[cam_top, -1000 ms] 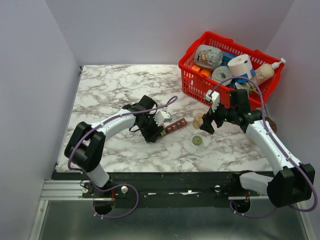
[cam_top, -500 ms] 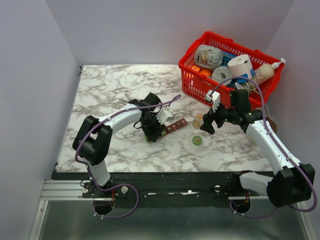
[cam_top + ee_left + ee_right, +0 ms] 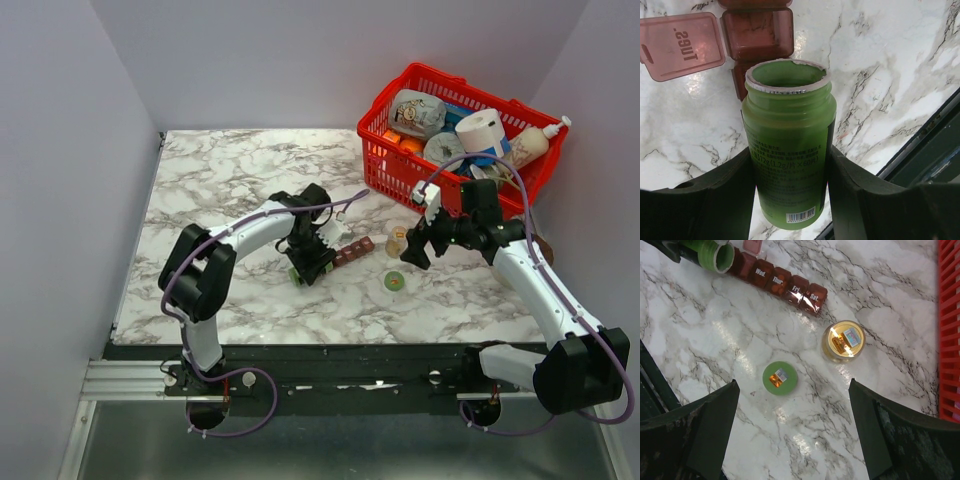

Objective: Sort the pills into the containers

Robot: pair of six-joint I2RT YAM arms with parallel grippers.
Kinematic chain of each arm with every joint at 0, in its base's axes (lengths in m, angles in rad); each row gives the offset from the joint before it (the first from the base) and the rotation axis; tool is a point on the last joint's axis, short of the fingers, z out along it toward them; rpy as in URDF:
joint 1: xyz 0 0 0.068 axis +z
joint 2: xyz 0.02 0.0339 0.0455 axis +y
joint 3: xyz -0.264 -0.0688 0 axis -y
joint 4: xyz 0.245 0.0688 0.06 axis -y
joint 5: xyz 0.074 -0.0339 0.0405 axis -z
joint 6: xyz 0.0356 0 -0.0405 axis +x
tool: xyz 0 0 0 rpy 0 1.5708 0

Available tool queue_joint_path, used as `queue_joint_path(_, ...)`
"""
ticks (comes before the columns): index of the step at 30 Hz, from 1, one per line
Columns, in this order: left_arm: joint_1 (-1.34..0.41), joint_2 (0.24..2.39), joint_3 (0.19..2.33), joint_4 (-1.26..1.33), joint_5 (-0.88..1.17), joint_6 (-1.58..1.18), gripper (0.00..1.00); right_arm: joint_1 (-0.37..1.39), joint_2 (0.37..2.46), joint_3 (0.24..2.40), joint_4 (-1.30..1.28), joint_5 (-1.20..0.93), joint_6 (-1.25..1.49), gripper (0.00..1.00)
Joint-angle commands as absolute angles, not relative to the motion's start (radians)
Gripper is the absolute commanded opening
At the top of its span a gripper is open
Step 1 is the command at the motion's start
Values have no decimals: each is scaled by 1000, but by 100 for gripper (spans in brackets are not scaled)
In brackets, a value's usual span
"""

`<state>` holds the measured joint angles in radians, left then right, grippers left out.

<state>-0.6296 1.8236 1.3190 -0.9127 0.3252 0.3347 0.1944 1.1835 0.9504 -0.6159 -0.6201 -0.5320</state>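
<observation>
My left gripper (image 3: 308, 260) (image 3: 789, 167) is shut on an uncapped green pill bottle (image 3: 787, 130) (image 3: 716, 256), which lies tilted with its mouth at the left end of the containers. The containers (image 3: 352, 250) (image 3: 780, 279) are a reddish-brown strip of day-marked cells, and one lid marked TUES (image 3: 682, 45) stands open beside an open cell (image 3: 757, 35). No pills show. My right gripper (image 3: 413, 248) (image 3: 793, 383) hangs open above the marble, over the bottle's green cap (image 3: 394, 282) (image 3: 780, 378).
A small amber jar with a gold lid (image 3: 397, 240) (image 3: 843, 341) stands just right of the strip. A red wire basket (image 3: 385, 172) full of groceries sits at the back right. The table's dark front edge (image 3: 940, 145) runs close in front of the left gripper.
The left arm has swung its wrist right and turned, bringing the green bottle's mouth onto the strip's left end. The right arm has not moved.
</observation>
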Motion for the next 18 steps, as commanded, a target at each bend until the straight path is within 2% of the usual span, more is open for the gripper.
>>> queue_joint_path(1, -644, 1861, 1391, -986, 291, 302, 0, 183, 1166, 963, -637, -655, -540, 100)
queue_joint_path(18, -657, 1950, 1500, -1092, 253, 250, 0, 175, 1160, 966, -643, -666, -541, 100)
